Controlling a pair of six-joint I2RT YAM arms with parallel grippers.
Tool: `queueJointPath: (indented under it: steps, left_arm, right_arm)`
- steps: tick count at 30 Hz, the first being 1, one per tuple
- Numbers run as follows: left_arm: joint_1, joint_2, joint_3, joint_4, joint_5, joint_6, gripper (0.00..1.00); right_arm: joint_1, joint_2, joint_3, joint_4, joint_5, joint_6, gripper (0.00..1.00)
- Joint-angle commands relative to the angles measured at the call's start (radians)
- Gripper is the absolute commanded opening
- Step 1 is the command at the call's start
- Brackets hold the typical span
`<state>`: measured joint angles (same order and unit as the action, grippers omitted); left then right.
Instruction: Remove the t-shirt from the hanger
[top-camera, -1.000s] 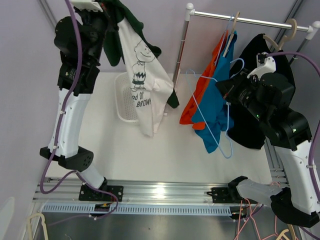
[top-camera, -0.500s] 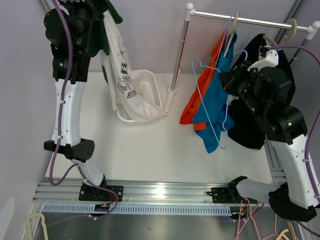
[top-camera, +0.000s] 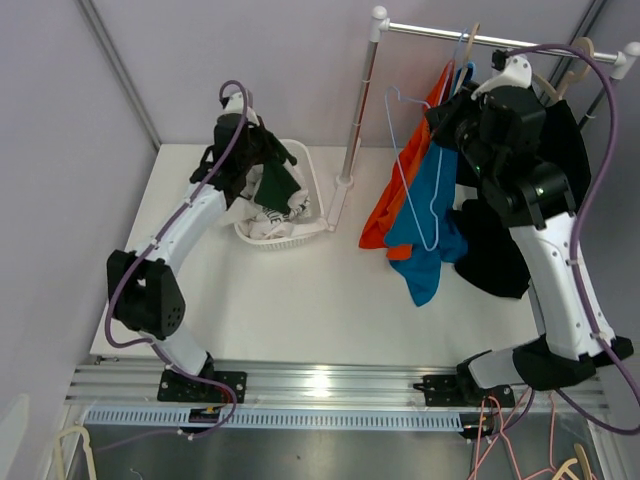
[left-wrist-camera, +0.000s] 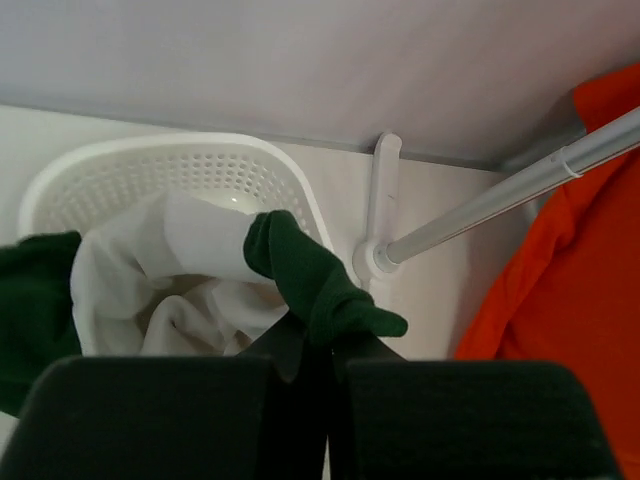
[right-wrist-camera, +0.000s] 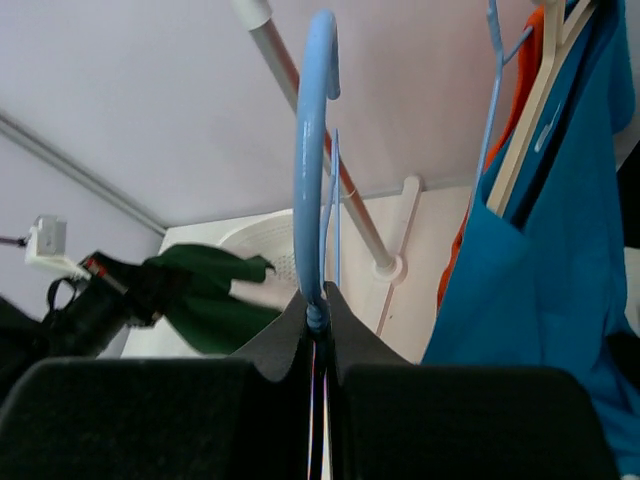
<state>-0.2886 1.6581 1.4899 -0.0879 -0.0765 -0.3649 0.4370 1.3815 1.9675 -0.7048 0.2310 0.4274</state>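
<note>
The t-shirt (left-wrist-camera: 185, 300) lies in the basket (left-wrist-camera: 130, 180), off the hanger (right-wrist-camera: 310, 150). My left gripper (left-wrist-camera: 318, 345) pinches its green sleeve; my right gripper (right-wrist-camera: 316, 322) clamps the bare hanger. Next, I judge: release the sleeve and hook the hanger on the rail (top-camera: 480, 40).

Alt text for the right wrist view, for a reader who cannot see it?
The right gripper pinches a bare light-blue hanger below its upturned hook. Behind, a green-and-white t-shirt bunches at a white basket; a blue shirt hangs at right.
</note>
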Motion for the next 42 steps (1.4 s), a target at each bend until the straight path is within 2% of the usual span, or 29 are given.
queueJointPath:
  steps: [1, 2, 5, 10, 14, 15, 16, 17, 18, 19, 21, 23, 25, 28, 32, 36, 42]
  left_arm:
    - [-0.023, 0.018, 0.067, -0.030, -0.107, -0.150, 0.01]
    - [-0.023, 0.057, 0.094, -0.202, -0.143, -0.179, 0.01]
    - [-0.023, 0.182, 0.138, -0.349, -0.128, -0.256, 0.01]
    - [0.008, 0.261, 0.043, -0.319, -0.019, -0.334, 0.01]
    - [0.051, 0.359, 0.093, -0.346, 0.127, -0.359, 0.01]
    - [0.058, 0.400, 0.130, -0.381, 0.173, -0.352, 0.05]
    - [0.060, 0.420, 0.173, -0.406, 0.193, -0.341, 0.11]
    - [0.060, 0.436, 0.194, -0.426, 0.210, -0.327, 0.27]
    - [0.060, 0.446, 0.219, -0.444, 0.228, -0.327, 0.80]
    - [0.060, 0.442, 0.227, -0.469, 0.230, -0.330, 0.98]
    - [0.057, 0.408, 0.166, -0.467, 0.230, -0.347, 1.00]
    - [0.042, 0.289, 0.124, -0.417, 0.215, -0.344, 1.00]
    - [-0.001, 0.139, 0.066, -0.403, 0.123, -0.332, 1.00]
    - [-0.056, -0.030, 0.035, -0.460, 0.031, -0.322, 1.00]
    - [-0.147, -0.200, -0.032, -0.490, -0.015, -0.335, 1.00]
    - [-0.256, -0.294, -0.094, -0.484, -0.100, -0.313, 0.99]
    - [-0.267, -0.328, -0.131, -0.477, -0.098, -0.304, 1.00]
  right_arm:
    - [-0.009, 0.077, 0.079, 0.070, 0.068, -0.053, 0.00]
    - [-0.011, 0.100, 0.105, 0.079, 0.102, -0.061, 0.00]
    - [-0.020, 0.192, 0.186, 0.110, 0.136, -0.081, 0.00]
    - [-0.047, 0.370, 0.350, 0.119, 0.097, -0.122, 0.00]
    - [-0.047, 0.444, 0.410, 0.182, 0.111, -0.183, 0.00]
    - [-0.049, 0.458, 0.436, 0.188, 0.119, -0.190, 0.00]
    - [-0.050, 0.485, 0.445, 0.194, 0.132, -0.197, 0.00]
    - [-0.053, 0.499, 0.456, 0.205, 0.137, -0.206, 0.00]
    - [-0.055, 0.513, 0.467, 0.224, 0.140, -0.220, 0.00]
    - [-0.057, 0.525, 0.482, 0.238, 0.139, -0.228, 0.00]
    - [-0.058, 0.553, 0.481, 0.300, 0.137, -0.254, 0.00]
    - [-0.060, 0.582, 0.487, 0.350, 0.134, -0.269, 0.00]
    - [-0.066, 0.609, 0.511, 0.357, 0.128, -0.276, 0.00]
    - [-0.075, 0.675, 0.580, 0.361, 0.113, -0.277, 0.00]
    - [-0.086, 0.735, 0.617, 0.401, 0.091, -0.272, 0.00]
    - [-0.090, 0.781, 0.599, 0.445, 0.084, -0.268, 0.00]
    - [-0.100, 0.818, 0.604, 0.433, 0.059, -0.236, 0.00]
